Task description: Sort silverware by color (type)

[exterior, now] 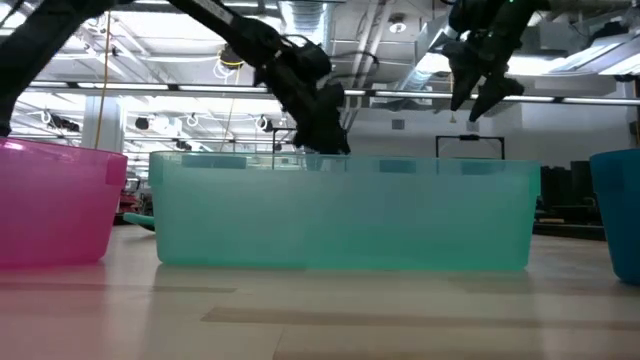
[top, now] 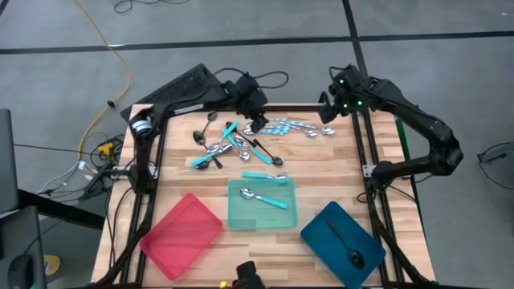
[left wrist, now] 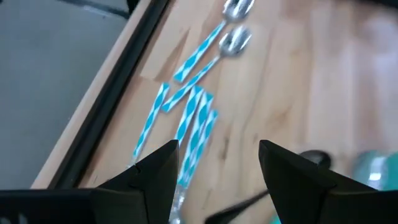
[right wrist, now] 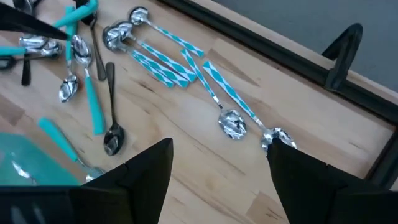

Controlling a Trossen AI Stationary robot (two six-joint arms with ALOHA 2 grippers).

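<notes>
The silverware lies on the far half of the wooden table: several spoons with turquoise-and-white patterned handles [top: 293, 126] near the far edge, and a mixed pile of silver, turquoise-handled and dark spoons [top: 225, 144] to their left. One turquoise-handled spoon [top: 265, 175] lies alone, another [top: 263, 197] in the teal tray [top: 283, 217], and a dark spoon [top: 347, 247] in the blue tray [top: 325, 229]. My left gripper [left wrist: 217, 168] hovers open above the patterned handles [left wrist: 193, 118]. My right gripper [right wrist: 217, 168] hangs open, higher up, over the far right part of the table.
An empty red tray [top: 183, 234] stands at the near left, beside the teal and blue trays along the near edge. A black frame rail [right wrist: 261, 37] runs along the table's far edge. Bare wood lies between the spoons and the trays.
</notes>
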